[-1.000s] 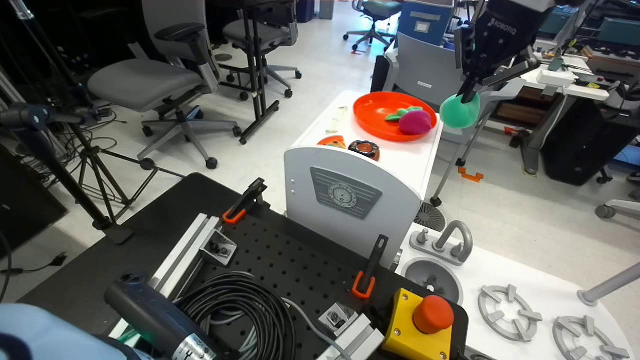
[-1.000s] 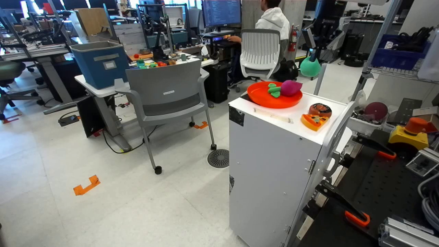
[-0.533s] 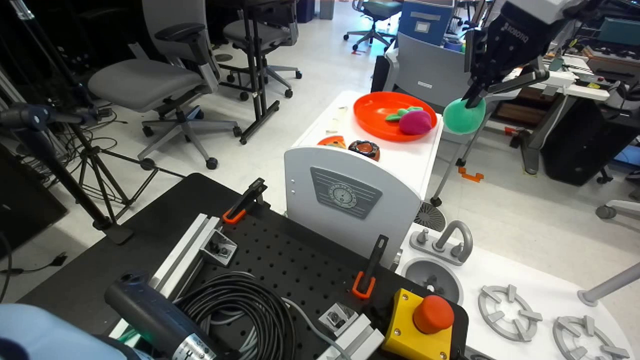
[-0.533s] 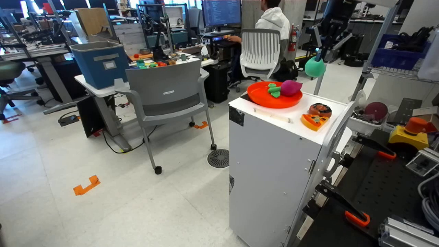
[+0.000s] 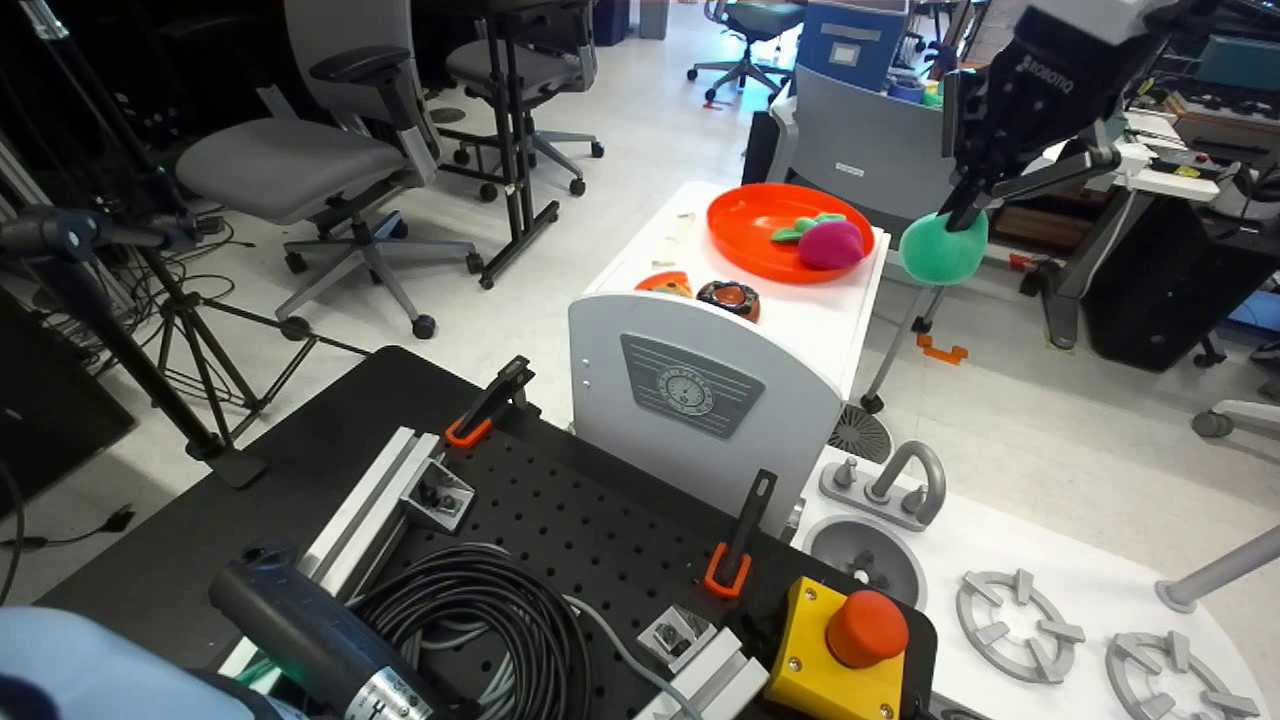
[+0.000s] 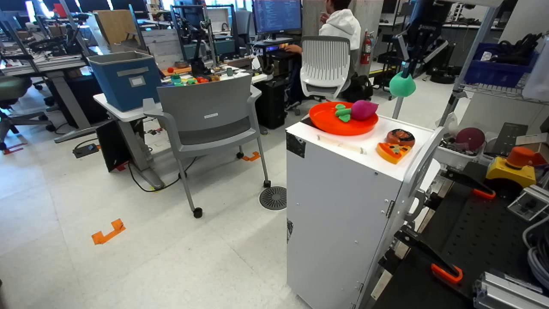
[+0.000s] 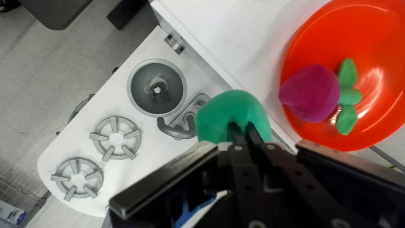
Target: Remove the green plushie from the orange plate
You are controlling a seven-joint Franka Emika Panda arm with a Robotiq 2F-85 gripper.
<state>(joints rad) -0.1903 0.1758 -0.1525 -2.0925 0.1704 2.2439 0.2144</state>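
Gripper [image 7: 242, 126] tilts, fingers pointing down, tips drawn nearly together with just a narrow gap, pinching the upper part of the green ball [image 7: 227, 109]. Ball hangs in the air, off the orange plate [image 7: 370, 34]; both exterior views show a gap between it and the rim. It's roughly round, so can't call a long axis; in an exterior view it narrows slightly upward to the fingertips, blunt rounded side down. In the wrist view it blocks part of the faucet [image 7: 175, 130] and the seam between white cabinet [image 7: 221, 19] and white counter [image 7: 155, 155]; can't tell its height above them. Plate lies flat on the cabinet and carries a purple toy [image 7: 311, 93] on its side, long axis running left to right in the wrist view: tapered tip points left, at the rim nearest the ball, green leaves [image 7: 347, 72] at the right end, toward plate middle. Same cabinet top holds a round brown toy [image 6: 400, 137] and a toy pizza slice [image 6: 393, 152], just beside each other, between plate and gray end panel [image 5: 680, 455]. Counter has a sink [image 7: 184, 84] next to the faucet, then two burners [image 7: 115, 138]. Black bench [image 5: 600, 500] beside the counter carries a yellow box [image 5: 830, 675] with red button [image 5: 868, 628]. Farther out: gray chair [image 6: 206, 101] near the cabinet, blue bin [image 6: 128, 88] on a table [image 6: 131, 115], person [image 6: 343, 28] in white seated at a monitor [image 6: 276, 17].
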